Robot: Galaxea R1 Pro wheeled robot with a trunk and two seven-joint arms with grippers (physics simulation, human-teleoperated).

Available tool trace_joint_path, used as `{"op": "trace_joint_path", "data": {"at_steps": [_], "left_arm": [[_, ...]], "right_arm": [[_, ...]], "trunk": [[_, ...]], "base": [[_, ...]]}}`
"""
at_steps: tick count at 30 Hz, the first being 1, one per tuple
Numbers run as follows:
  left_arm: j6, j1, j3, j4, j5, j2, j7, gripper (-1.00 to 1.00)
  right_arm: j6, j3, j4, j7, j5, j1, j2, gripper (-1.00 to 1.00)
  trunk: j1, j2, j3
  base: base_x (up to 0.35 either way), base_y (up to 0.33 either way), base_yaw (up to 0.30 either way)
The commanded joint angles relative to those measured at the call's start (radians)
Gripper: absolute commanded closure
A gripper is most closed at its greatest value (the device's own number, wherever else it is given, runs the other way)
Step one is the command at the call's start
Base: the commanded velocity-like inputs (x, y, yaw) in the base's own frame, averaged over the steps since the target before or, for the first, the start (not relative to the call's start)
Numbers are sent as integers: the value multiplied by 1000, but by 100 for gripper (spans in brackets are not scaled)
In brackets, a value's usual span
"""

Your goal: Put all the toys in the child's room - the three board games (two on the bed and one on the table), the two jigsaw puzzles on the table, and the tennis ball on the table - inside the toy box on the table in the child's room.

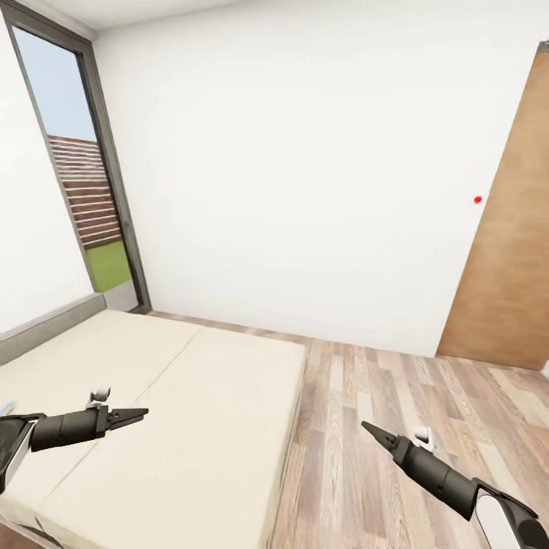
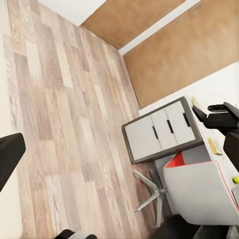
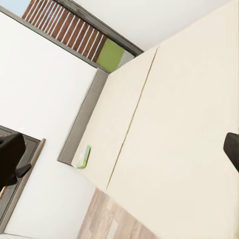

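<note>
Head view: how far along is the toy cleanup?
Done: nothing evident. In hand: nothing; the left gripper and right gripper are open and empty. Left: a game box lies on the bed, and a ball is at the desk.

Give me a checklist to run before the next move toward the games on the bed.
1. Left gripper free: ok. Its wrist view shows the fingers apart with nothing between them.
2. Right gripper free: ok, same in its wrist view.
3. A game located: ok. One flat green and light-blue box lies on the bed, near its edge.
4. Second game located: cannot tell.
5. Box close to a gripper: probably not ok. The left gripper hovers over bare mattress, apart from the box.
6. Toy box located: cannot tell.
</note>
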Motion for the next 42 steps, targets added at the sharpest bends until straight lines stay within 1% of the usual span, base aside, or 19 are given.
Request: {"op": "trace_joint_path", "data": {"at_steps": [1,8,22,27,32,36,42], "left_arm": [[11,0,1,0,-2,0,-4,-100],[11,0,1,0,-2,0,-4,-100],[11,0,1,0,-2,0,-4,-100],[11,0,1,0,-2,0,-4,-100],[10,0,1,0,-2,0,-4,-100],[10,0,1,0,-2,0,-4,-100],[10,0,1,0,-2,0,-4,-100]], "right_arm": [[6,-1,0,2,-3,-1,0,-100],[5,-2,0,2,-3,-1,0,-100],[5,-2,0,2,-2,-1,1,-100],[5,-1,0,2,-2,-1,1,-100],[5,-1,0,2,-2,-1,1,-100],[5,-1,0,2,-1,-1,1,-100],[5,-1,0,2,0,-1,1,-100]], "trunk": [[0,-1,0],[0,-1,0],[0,-1,0],[0,-1,3],[0,-1,7],[0,-1,9],[0,-1,10]], "base": [[0,49,-143],[0,157,-58],[0,270,-12],[20,281,-149],[148,253,-206],[189,142,-115],[62,39,-31]]}}
